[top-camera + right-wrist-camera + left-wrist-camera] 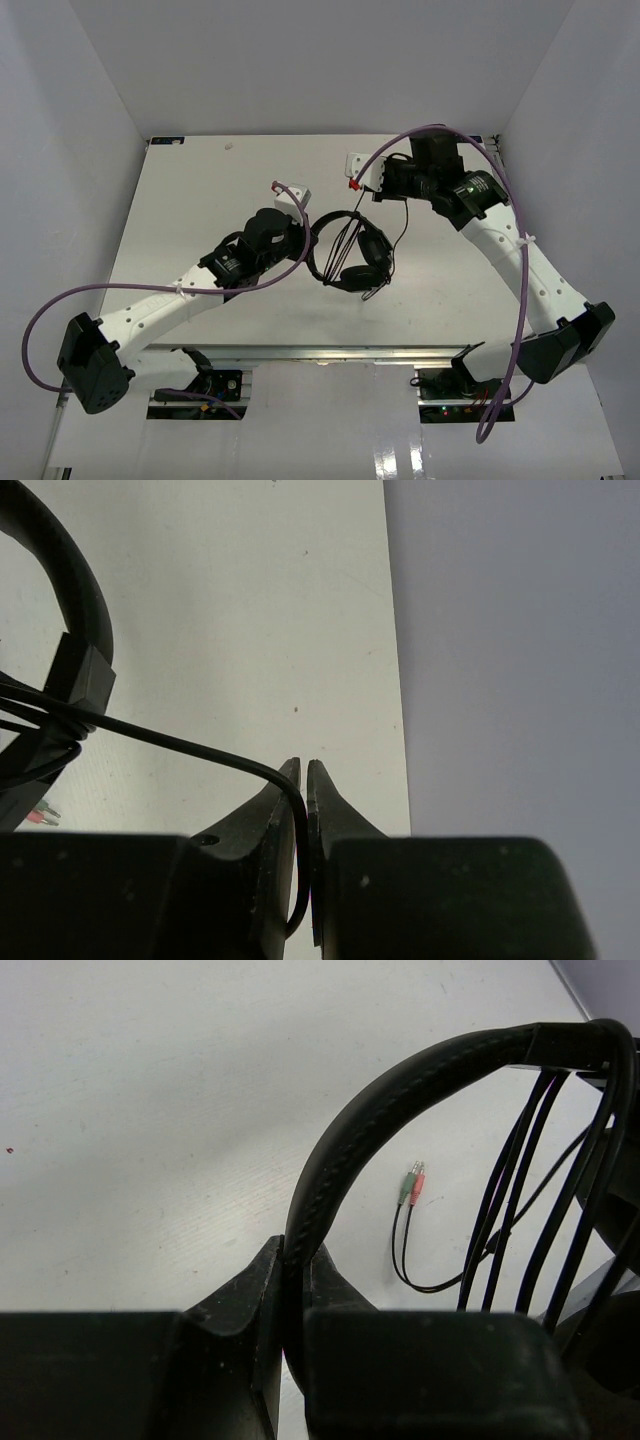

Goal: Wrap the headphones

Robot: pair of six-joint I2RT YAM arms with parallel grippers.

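Observation:
The black headphones (352,252) hang above the middle of the table, with the cord wound several times across the headband. My left gripper (310,240) is shut on the padded headband (400,1090), its jaws pinching the band low in the left wrist view (295,1260). My right gripper (395,193) is shut on the thin black cord (180,745), which bends down between its fingers (303,775). The cord (400,235) drops from there to the table. The green and pink plugs (412,1182) lie on the table under the headband.
Purple arm cables loop over both arms (450,135). The white table (200,200) is walled in on the left, back and right. My right gripper is close to the table's far edge (395,680) and the wall.

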